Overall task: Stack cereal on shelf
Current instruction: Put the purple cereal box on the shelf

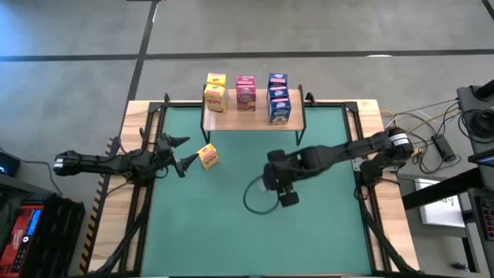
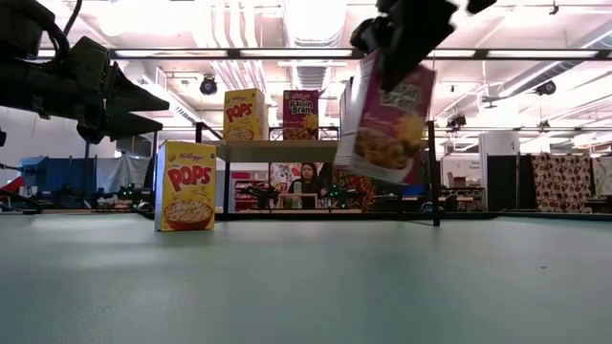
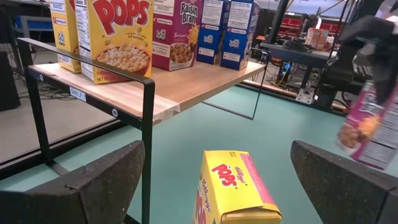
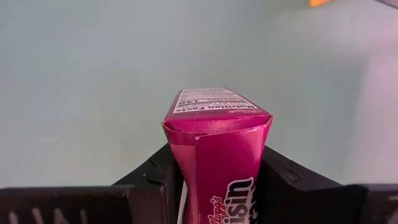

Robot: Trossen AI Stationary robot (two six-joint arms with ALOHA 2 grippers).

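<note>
Overhead, glossy pink cardboard box (image 4: 217, 155) between matte black fingers (image 4: 292, 180).

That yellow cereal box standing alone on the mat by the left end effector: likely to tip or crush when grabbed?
The yellow box is tall and narrow, standing upright, so a push high up would probably topple it. It looks like thin cardboard, likely light and crushable. The open left end effector flanks it.

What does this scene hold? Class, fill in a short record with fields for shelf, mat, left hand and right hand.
shelf: shelf carries yellow, pink and blue boxes
mat: one yellow box stands on the mat, before the shelf
left hand: left hand open, beside the yellow box, not touching
right hand: right hand shut on a pink box, held tilted above the mat
</note>
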